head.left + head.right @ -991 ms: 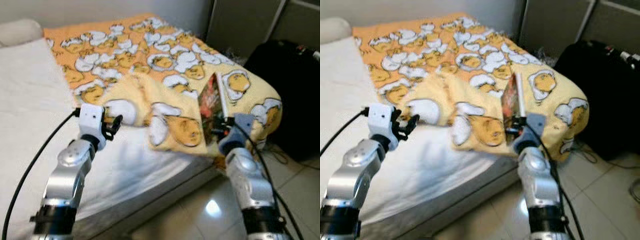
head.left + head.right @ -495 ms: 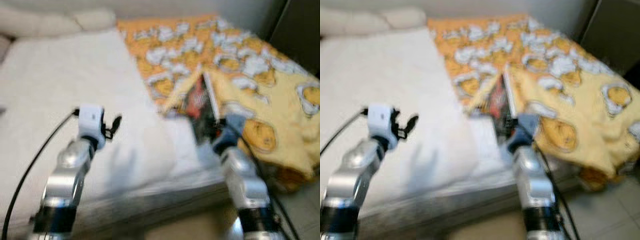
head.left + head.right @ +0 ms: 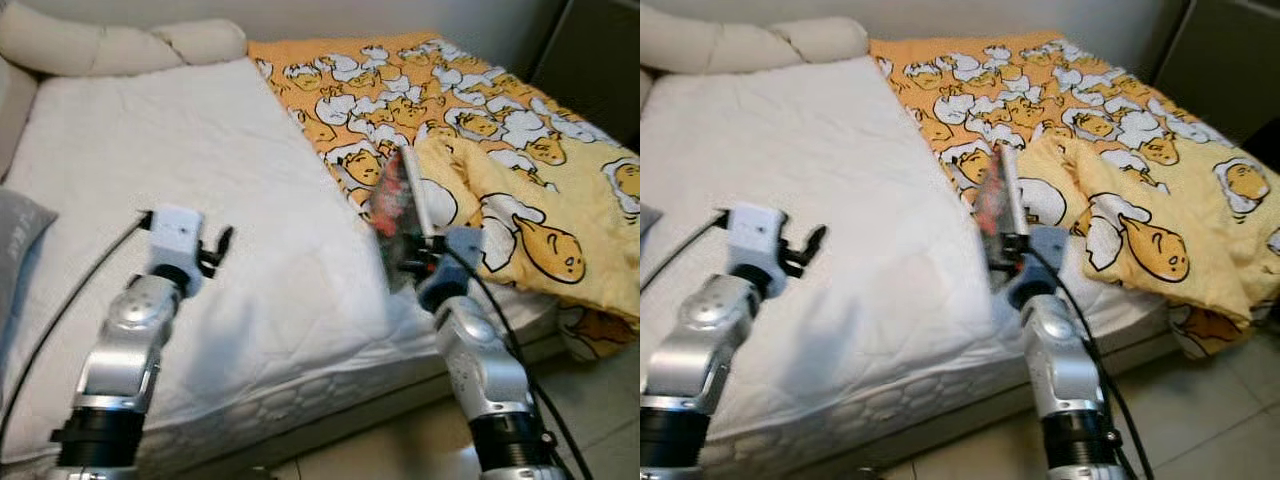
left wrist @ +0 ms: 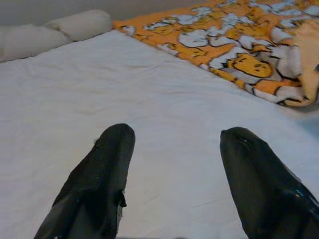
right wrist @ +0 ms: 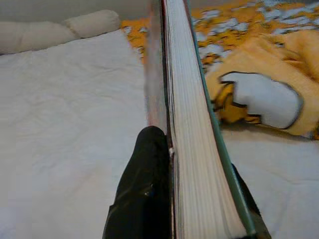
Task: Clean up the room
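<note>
No readable text in any view.
The book has a red, busy cover, but it is seen nearly edge-on and too blurred to make out any title; the blanket carries cartoon pictures only, and faint marks on the grey pillow cannot be read.

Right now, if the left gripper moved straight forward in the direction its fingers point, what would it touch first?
Probably the white mattress: the open left gripper points low across it. The yellow patterned blanket lies farther on and to one side. Depth is unclear, so this is a judgement.
</note>
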Controlling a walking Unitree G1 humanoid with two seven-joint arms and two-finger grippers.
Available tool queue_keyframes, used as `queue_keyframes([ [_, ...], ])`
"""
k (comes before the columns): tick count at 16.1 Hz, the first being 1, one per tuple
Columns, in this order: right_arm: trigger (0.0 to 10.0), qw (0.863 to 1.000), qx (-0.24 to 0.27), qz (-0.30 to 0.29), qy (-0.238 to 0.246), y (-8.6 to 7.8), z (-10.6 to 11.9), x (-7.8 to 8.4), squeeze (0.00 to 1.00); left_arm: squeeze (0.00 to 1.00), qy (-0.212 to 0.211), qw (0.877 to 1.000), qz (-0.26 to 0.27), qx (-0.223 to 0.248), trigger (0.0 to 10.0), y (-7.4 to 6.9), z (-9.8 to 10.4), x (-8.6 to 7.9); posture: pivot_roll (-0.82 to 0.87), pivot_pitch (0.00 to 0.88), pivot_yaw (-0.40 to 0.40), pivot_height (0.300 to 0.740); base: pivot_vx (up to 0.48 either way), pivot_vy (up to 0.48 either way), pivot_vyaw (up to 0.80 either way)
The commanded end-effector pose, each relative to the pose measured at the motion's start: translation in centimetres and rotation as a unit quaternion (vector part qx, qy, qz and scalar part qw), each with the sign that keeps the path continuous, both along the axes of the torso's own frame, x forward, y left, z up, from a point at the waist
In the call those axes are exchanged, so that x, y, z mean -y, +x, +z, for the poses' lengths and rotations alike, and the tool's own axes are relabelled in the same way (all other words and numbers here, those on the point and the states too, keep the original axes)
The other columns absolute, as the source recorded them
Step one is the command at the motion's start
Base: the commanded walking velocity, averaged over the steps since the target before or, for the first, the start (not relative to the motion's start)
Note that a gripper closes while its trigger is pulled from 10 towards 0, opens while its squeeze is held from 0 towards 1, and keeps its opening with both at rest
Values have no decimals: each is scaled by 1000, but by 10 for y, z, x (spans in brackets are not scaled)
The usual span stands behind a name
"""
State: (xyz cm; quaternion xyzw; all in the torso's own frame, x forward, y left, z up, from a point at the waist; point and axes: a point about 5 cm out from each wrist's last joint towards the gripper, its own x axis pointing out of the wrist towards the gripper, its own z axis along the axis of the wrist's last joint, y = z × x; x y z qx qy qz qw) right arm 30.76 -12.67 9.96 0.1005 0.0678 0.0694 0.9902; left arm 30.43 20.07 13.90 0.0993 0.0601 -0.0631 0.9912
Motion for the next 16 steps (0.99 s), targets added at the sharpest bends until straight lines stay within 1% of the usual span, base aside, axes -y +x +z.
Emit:
queue_keyframes([
  [1,10000,999,31,-7,-4,5,14,5,0,0,-1,1000,-9,5,10000,3,2,7,29,0,-11,740,0,-480,0],
  [2,10000,1000,29,-10,1,5,14,6,0,0,-12,1000,-7,3,10000,3,1,7,28,0,-10,740,0,0,0],
  [4,10000,1000,27,-12,2,5,13,7,0,0,-15,1000,-6,3,10000,4,1,7,28,0,-10,740,0,0,0],
  [7,10000,999,29,5,-24,5,13,4,0,0,-16,1000,-5,3,10000,4,1,7,27,0,-9,740,0,0,0],
  [13,10000,1000,22,0,-23,5,11,5,0,0,-23,1000,-2,8,10000,4,1,5,27,0,-8,740,0,0,761],
  [14,10000,1000,22,-1,-22,5,10,5,0,0,-25,1000,-1,7,10000,4,0,4,24,0,-5,740,0,304,800],
  [15,10000,1000,16,-18,-2,5,9,8,0,0,-27,1000,0,7,10000,4,0,4,24,0,-5,740,0,352,0],
  [16,10000,1000,16,-24,2,5,9,9,0,0,-28,1000,0,7,10000,4,0,4,24,0,-5,740,0,356,0],
])
